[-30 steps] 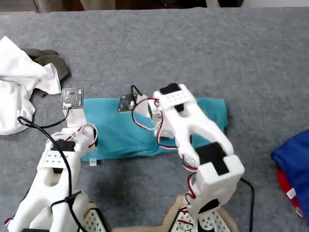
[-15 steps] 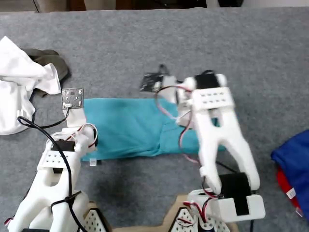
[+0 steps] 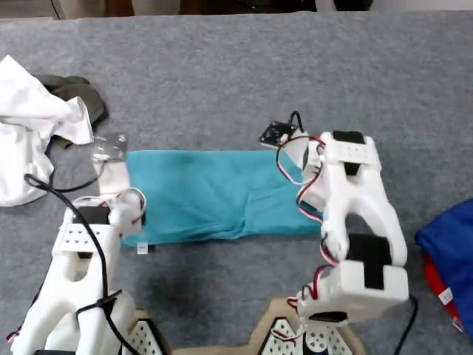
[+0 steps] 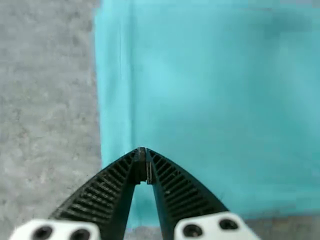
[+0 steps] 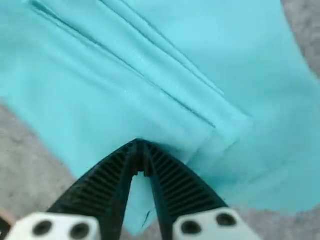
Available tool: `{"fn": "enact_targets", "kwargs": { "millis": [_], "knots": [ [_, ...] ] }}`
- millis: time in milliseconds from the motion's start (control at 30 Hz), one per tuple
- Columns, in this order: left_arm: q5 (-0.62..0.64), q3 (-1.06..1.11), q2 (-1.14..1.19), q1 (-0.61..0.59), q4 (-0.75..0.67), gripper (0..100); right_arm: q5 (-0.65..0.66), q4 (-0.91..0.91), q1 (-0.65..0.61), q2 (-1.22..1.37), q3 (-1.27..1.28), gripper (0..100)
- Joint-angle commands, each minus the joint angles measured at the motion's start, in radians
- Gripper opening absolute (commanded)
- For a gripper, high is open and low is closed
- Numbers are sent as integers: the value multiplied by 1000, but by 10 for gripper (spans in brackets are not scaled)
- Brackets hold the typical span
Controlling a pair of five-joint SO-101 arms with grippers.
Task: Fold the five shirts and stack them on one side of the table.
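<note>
A teal shirt [image 3: 207, 196] lies flat on the grey table as a long folded strip. My left gripper [image 3: 129, 185] stands at the strip's left end. In the left wrist view it [image 4: 143, 151] is shut, its tips down on the teal shirt [image 4: 215, 100] just inside the hem. My right gripper [image 3: 299, 174] stands over the strip's right end. It [image 5: 140, 143] is also shut, with its tips on the teal cloth [image 5: 100, 75] beside several diagonal pleats. I cannot tell whether either one pinches fabric.
A crumpled white shirt [image 3: 26, 126] and a dark olive shirt [image 3: 74, 92] lie at the far left. A blue shirt [image 3: 451, 240] on a red one [image 3: 437, 285] sits at the right edge. Bare grey table [image 3: 244, 74] stretches behind the strip.
The right arm swung from over the strip's middle to its right end. The shirt now lies flatter and its right end sits further in. The left arm shifted slightly.
</note>
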Motion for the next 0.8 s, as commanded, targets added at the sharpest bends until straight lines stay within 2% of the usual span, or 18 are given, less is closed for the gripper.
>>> {"fn": "enact_targets", "kwargs": {
  "millis": [0,300,533,700,767],
  "knots": [
    [-71,68,-10,5,-32,20,6,-52,13,41,1,6],
    [-127,46,2,-40,69,20,14,-71,1,-18,-1,6],
    [-123,41,12,-38,78,20,21,-40,1,-41,-68,6],
    [-110,-37,150,-43,135,20,21,60,1,-41,-165,6],
    [-81,-84,226,-80,149,20,20,92,1,-41,-209,6]
  ]
}}
